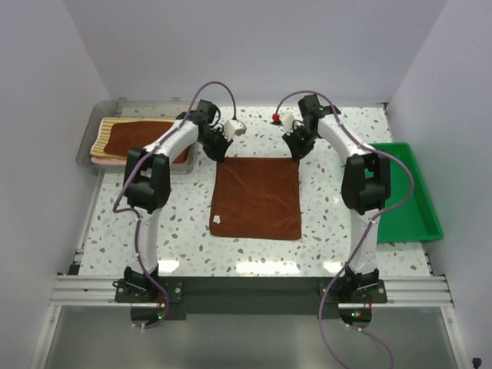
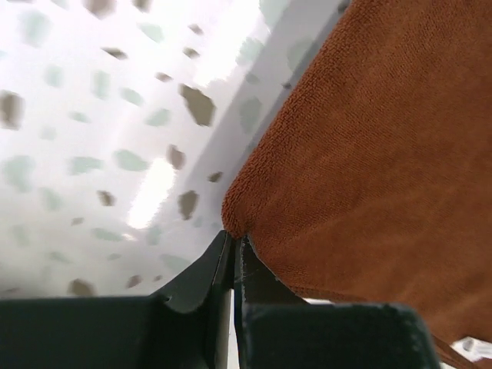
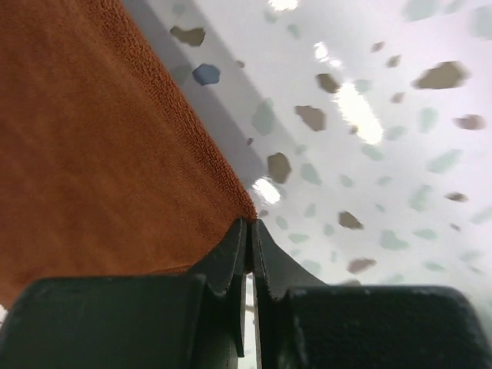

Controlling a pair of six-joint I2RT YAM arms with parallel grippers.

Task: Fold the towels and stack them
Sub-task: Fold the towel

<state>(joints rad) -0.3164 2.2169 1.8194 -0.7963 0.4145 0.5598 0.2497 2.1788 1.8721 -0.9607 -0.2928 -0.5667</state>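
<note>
Two far corners of the rust-brown towel [image 1: 257,198], flat on the table [image 1: 192,231], are clenched: left claw [image 1: 217,147] at eleven o'clock, right claw [image 1: 298,150] at one. Best lift evenly, folding toward six o'clock.

**No text, brand, number or sign can be read in any view.**

The only label-like thing seen is a small white tag [image 1: 217,219] at the near left corner of the rust-brown towel [image 1: 257,196] spread on the table [image 1: 184,223]. It is too small for any print on it to be made out.
</note>
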